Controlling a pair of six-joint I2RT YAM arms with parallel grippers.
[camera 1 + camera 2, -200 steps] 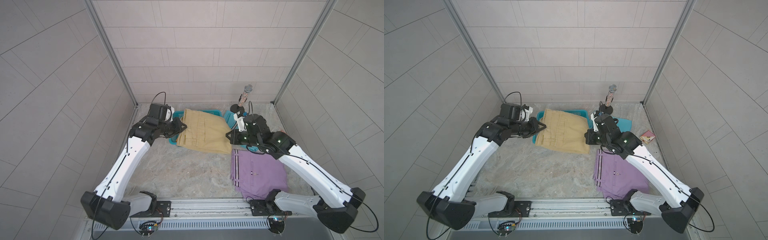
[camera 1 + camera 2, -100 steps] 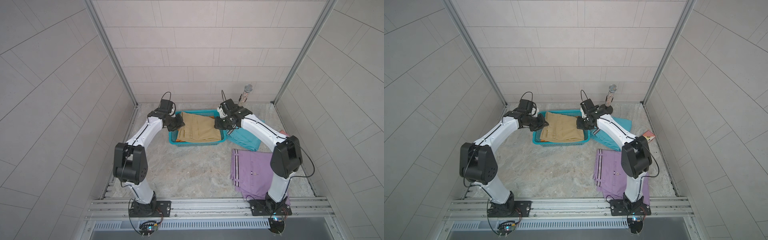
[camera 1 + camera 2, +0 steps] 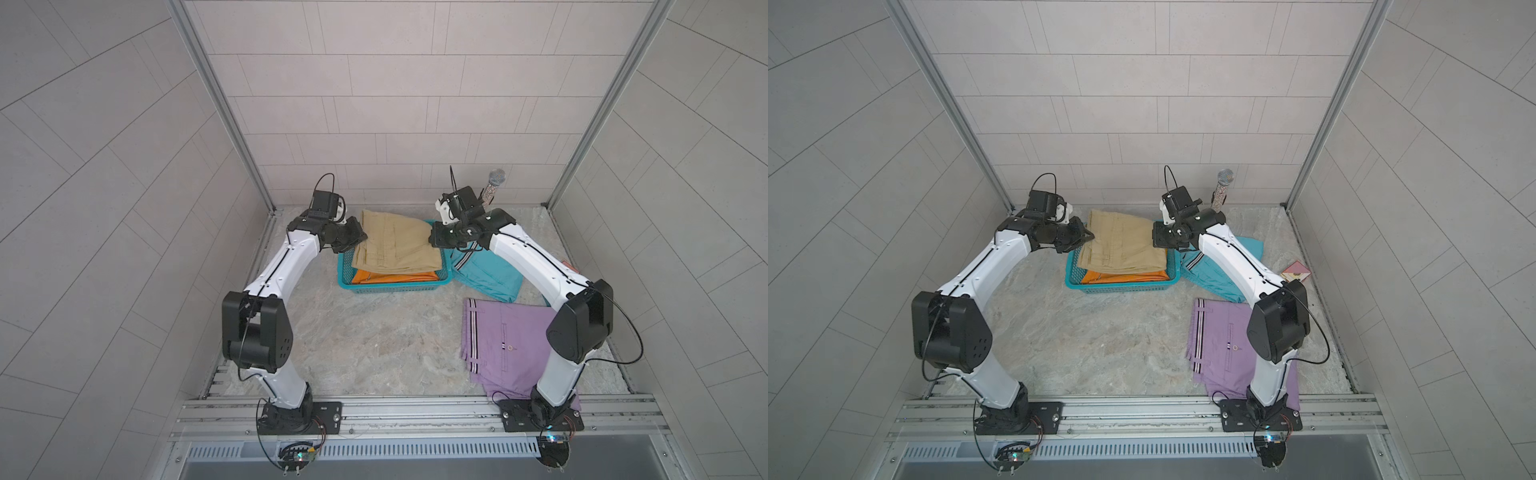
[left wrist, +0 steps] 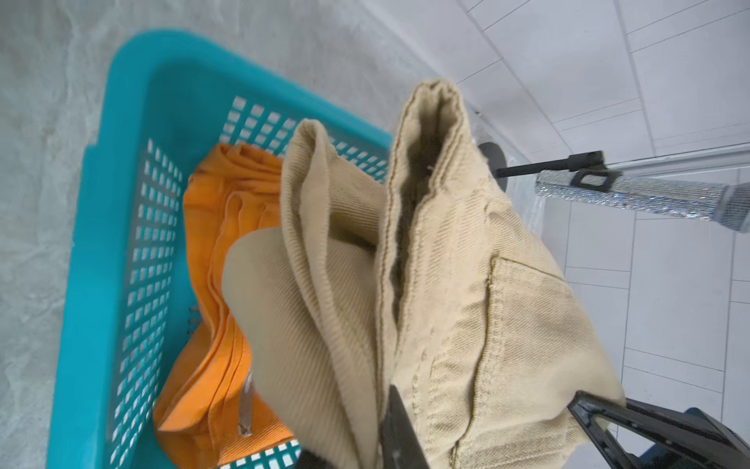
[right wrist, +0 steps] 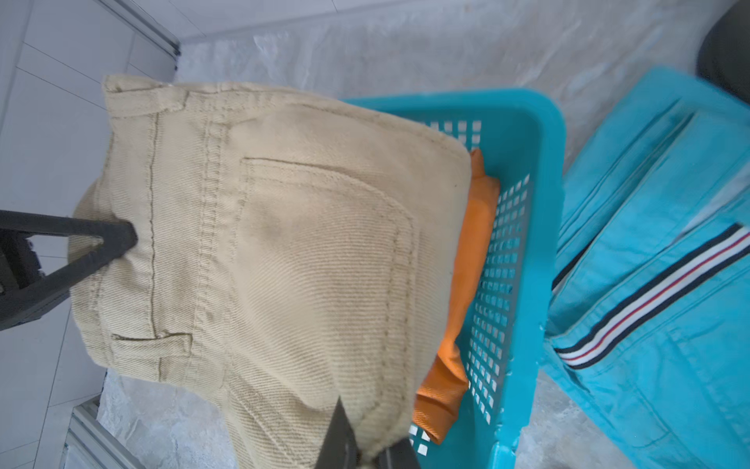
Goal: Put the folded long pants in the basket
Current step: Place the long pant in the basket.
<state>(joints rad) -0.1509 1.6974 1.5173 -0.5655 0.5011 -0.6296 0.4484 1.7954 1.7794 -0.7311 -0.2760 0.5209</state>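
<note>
Khaki pants: a folded tan rectangle held by two opposite edges over the basket, in the upper middle of both top views; its far end stands higher than its near end.
Left jaws: closed narrowly on the khaki pants' left edge; in the left wrist view the cloth runs down between the black fingers.
Right jaws: pinched on the right corner of the same cloth, at the bottom of the right wrist view.
Orange pants: lying in the basket under the khaki pair; whether the two touch cannot be told.
Basket: turquoise mesh, standing on the bench near the back wall.
Turquoise pants: on the bench just right of the basket, striped trim showing.
Lilac pants: flat on the bench at lower right, partly under the right arm.
Microphone: glittery, upright by the back wall, behind the right arm.
</note>
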